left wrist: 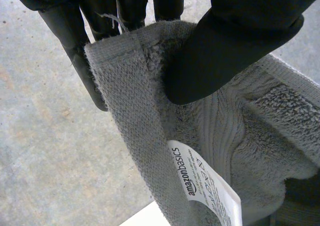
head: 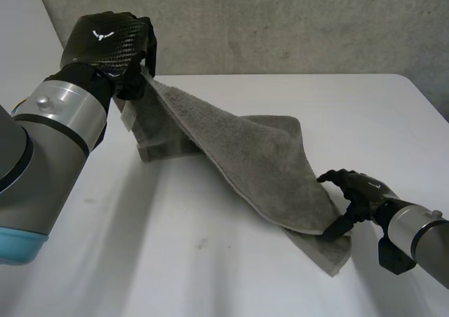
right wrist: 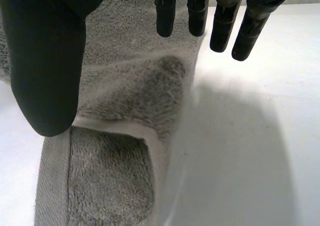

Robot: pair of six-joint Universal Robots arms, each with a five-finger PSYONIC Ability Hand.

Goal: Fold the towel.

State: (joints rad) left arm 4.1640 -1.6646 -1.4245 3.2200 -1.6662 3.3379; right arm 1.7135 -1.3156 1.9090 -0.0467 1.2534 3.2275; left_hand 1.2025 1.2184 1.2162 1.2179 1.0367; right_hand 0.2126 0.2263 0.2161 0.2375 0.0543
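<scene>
- Left hand (head: pixel 105 42): high above the far left part of the table (head: pixel 330 99). Its thumb (left wrist: pixel 235 41) presses a corner of the towel (head: pixel 252 156) against the fingers (left wrist: pixel 75 46) behind it, so the corner is pinched.
- Label (left wrist: pixel 202 186): white, printed "amazonbasics". It hangs from the towel (left wrist: pixel 135 116) just below the pinched corner, beside the hem.
- Towel, upper part: grey terry. It hangs from the left hand's pinch and slopes down across the table toward the right hand. A shorter fold drops to the table under the left hand.
- Right hand (head: pixel 361 191): low at the towel's near right corner. The fingers (right wrist: pixel 222 26) are straight and stand apart from the thumb (right wrist: pixel 45 61), with nothing held between them. The thumb lies over the towel (right wrist: pixel 125 86). In the head view its tip seems to rest on the towel's edge, though contact cannot be told for certain.
- Towel, lower part: two layers meet by the right hand, the upper one lying across the lower. The lower layer lies flat on the table (right wrist: pixel 250 136), and its corner reaches toward the near edge past the thumb.
- Wall (head: pixel 280 22): grey, behind the white table.
</scene>
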